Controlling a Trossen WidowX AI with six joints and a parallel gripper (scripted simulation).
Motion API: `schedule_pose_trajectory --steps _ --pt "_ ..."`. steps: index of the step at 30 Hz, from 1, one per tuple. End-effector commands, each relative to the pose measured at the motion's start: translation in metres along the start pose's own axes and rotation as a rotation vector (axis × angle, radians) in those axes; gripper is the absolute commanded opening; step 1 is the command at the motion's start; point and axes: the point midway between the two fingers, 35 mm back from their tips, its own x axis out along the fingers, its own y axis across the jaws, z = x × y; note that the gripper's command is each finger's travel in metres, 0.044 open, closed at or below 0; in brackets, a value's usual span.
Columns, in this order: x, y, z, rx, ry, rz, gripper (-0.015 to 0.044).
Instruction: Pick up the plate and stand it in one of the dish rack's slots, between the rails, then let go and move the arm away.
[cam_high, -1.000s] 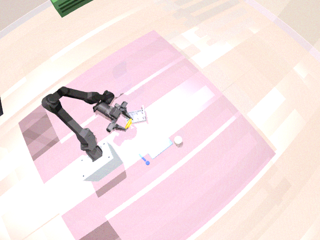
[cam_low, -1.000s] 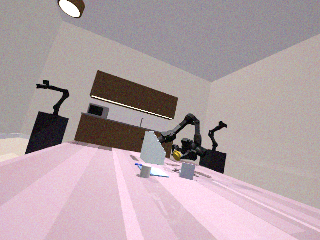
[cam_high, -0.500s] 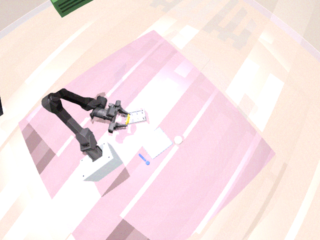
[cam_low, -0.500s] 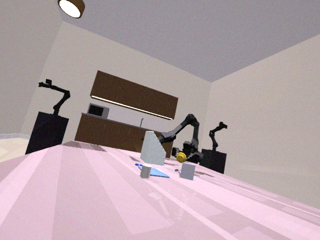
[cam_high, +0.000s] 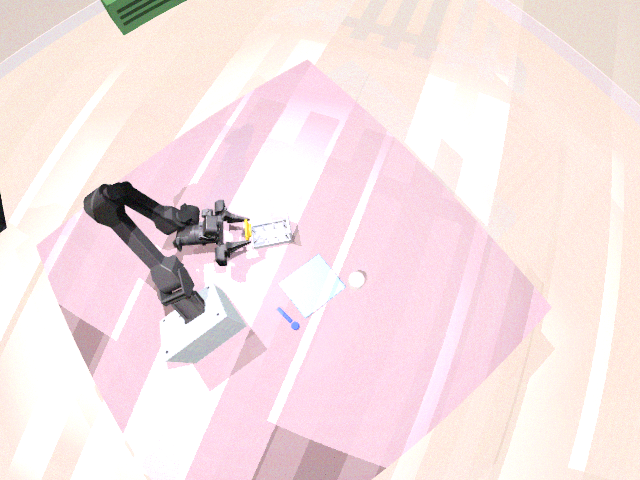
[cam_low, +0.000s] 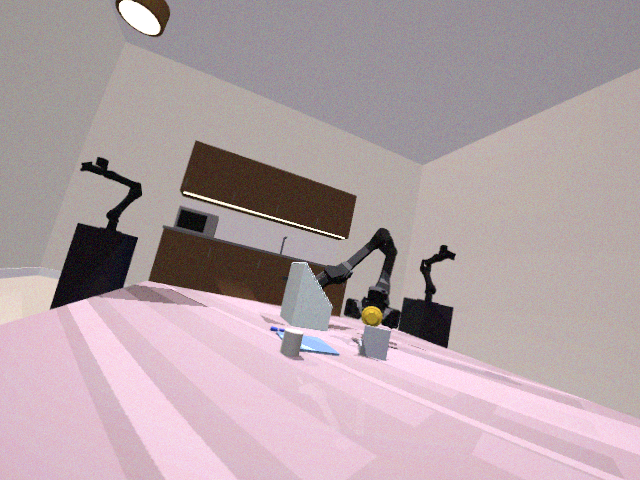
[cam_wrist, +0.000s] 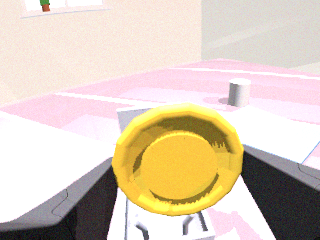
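A wide pink tabletop (cam_high: 413, 330) (cam_low: 258, 413) (cam_wrist: 75, 112) bears everything here. A black six-joint robot arm (cam_high: 136, 242) (cam_low: 385, 253) rises from a pale grey wedge-shaped base block (cam_high: 219, 325) (cam_low: 306, 304) and bends over to its gripper (cam_high: 247, 230) (cam_low: 372, 315) (cam_wrist: 178, 160). The gripper's two dark fingers are clamped on opposite edges of a small round yellow plate (cam_high: 248, 229) (cam_low: 372, 316) (cam_wrist: 179, 162). The plate is upright in the air, one broad face toward the wrist camera, at the arm-side end of the dish rack; whether they touch is unclear. A thin light-blue square sheet (cam_high: 311, 285) (cam_low: 319, 345) (cam_wrist: 272, 131) lies flat between the rack and a short whitish cylinder (cam_high: 356, 279) (cam_low: 292, 342) (cam_wrist: 239, 93). The light-grey dish rack (cam_high: 290, 230) (cam_low: 376, 343) (cam_wrist: 127, 120) is a low tray with a tall panel at its far end. The cylinder stands upright just beside the sheet's corner. On the sheet's other side lies a slim blue spoon-shaped utensil (cam_high: 285, 315) (cam_low: 276, 329) with a round end.
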Motion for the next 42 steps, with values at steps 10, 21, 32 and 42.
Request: schedule_pose_trajectory --steps 10,21,32,42 --pt "-0.008 0.004 0.001 0.012 -0.043 0.075 0.0" --pt "0.004 0.006 -0.017 0.008 -0.038 0.071 0.0" --pt "0.016 0.007 -0.026 0.012 -0.038 0.073 0.0" --pt "0.029 0.009 -0.024 0.014 -0.039 0.074 0.0"
